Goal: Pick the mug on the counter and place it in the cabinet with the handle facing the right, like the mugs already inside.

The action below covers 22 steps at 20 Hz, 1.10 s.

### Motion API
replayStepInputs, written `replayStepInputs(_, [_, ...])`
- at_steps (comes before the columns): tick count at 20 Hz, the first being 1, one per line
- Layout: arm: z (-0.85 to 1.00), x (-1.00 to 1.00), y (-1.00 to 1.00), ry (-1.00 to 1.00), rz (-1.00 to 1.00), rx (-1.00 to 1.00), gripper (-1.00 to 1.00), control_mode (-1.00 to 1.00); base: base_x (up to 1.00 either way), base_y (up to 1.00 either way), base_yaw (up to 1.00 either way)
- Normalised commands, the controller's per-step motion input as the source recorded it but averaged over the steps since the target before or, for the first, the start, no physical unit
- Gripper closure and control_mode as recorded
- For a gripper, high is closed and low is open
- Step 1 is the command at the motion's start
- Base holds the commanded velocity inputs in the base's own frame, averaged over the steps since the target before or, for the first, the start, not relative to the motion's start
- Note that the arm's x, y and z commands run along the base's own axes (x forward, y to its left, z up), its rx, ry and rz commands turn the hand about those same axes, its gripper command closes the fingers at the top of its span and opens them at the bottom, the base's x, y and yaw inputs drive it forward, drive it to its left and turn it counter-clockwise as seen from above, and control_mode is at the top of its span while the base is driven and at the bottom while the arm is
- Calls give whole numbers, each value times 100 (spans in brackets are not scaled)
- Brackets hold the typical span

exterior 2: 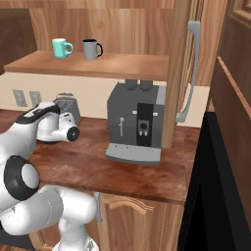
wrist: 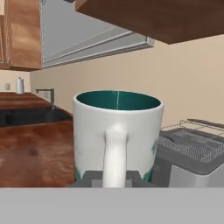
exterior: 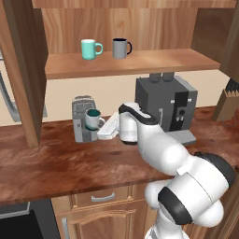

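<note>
— Where is the mug [wrist: 117, 131] relative to the gripper [wrist: 111, 178]?
— Dead ahead in the hand view, handle [wrist: 114, 153] pointing straight back at the camera, between the two fingertips. It sits by the toaster [exterior: 80, 122] above the counter [exterior: 56, 163].
— Gripped?
— The tips seem to flank the handle; whether they clamp it cannot be told. The cabinet [exterior: 135, 63] shelf lies above.

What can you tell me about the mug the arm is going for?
The mug is whitish-grey, glossy like ceramic, with a dark teal inside and a pale loop handle turned toward the hand camera. It is upright, beside the toaster. The gripper has a fingertip either side of the handle; contact is unclear.
</note>
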Motion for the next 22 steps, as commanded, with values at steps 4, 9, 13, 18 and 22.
replayStepInputs(4, [42, -13, 0, 0, 2, 3, 100, -100, 0, 0, 0])
replayStepInputs(9, [45, -12, 0, 0, 0, 1, 100, -100, 0, 0, 0])
replayStepInputs(13, [48, -13, -5, 0, 0, 0, 100, -100, 0, 0, 0])
replayStepInputs(18, [51, -16, -12, 0, 0, 2, 100, -100, 0, 0, 0])
replayStepInputs(22, [51, -14, -14, 0, 1, 3, 100, -100, 0, 0, 0])
